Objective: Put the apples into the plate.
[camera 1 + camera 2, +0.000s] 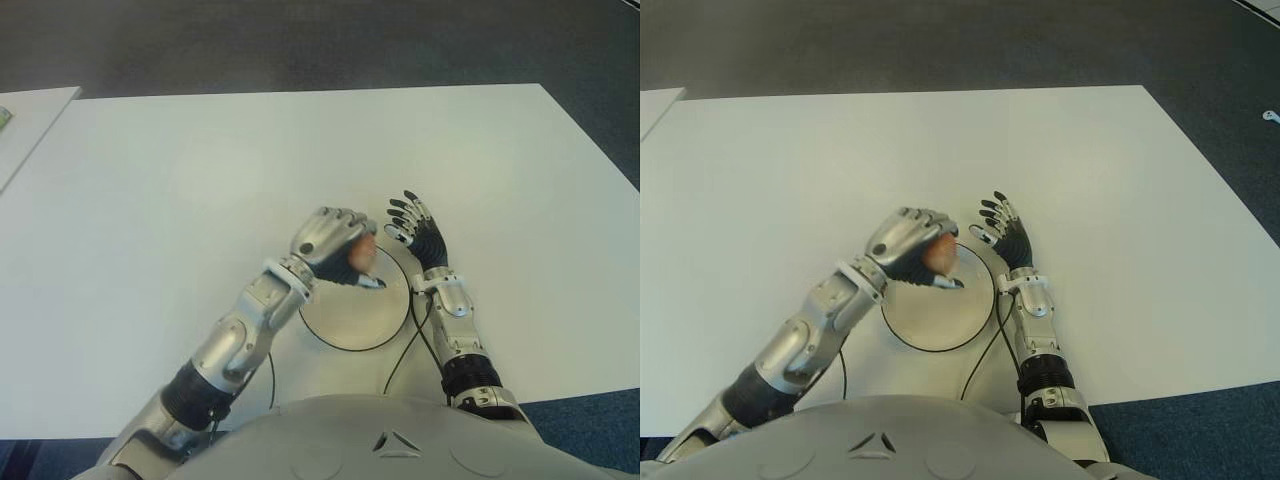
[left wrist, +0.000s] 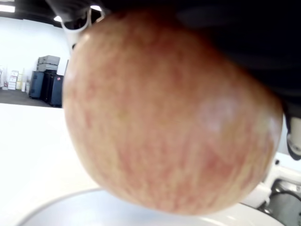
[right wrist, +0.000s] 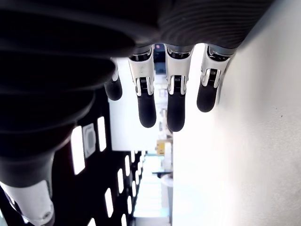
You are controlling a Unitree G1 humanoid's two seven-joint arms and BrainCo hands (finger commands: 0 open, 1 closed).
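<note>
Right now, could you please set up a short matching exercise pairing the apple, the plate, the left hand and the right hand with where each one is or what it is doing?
Column one:
1. apple
2. plate
3. left hand
4. right hand

Column two:
A. open, beside the plate's right edge
B. on the white table, nothing lying in it
C. curled around the fruit
D. held above the plate's rim

Pairs: 1-D, 2-B, 3-C, 4-A
</note>
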